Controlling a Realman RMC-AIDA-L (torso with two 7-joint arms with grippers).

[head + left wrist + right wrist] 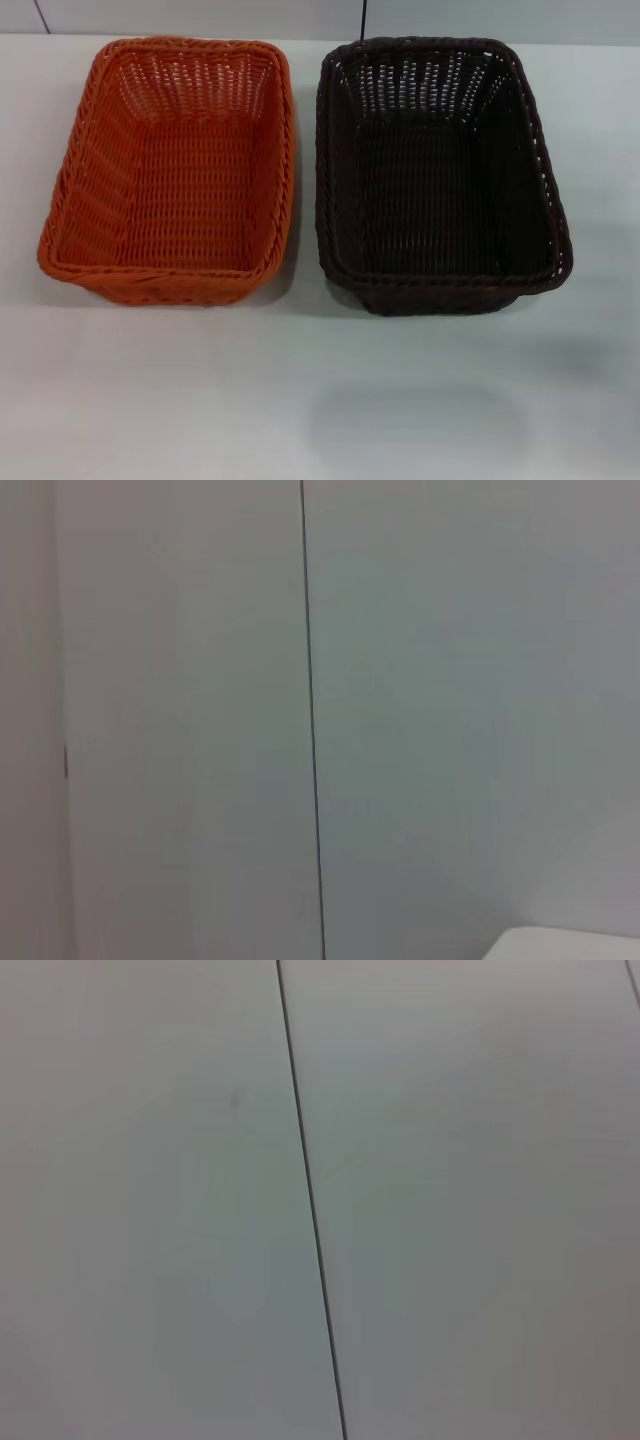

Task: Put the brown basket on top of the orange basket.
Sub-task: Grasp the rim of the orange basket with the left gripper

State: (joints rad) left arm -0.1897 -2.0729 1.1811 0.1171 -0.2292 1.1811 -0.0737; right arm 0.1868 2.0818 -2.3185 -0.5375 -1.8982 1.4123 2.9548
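The brown basket [440, 175] is seen just beside the orange basket [170, 170] on the table [320, 400], unstacked. Neither gripper is shown; an approach and grasp are judged next.

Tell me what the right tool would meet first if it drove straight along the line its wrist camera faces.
Probably the pale grey wall panel with a thin dark vertical seam; it fills the right wrist view and nothing shows in front of it. Depth is unclear. The tool itself appears in no view.
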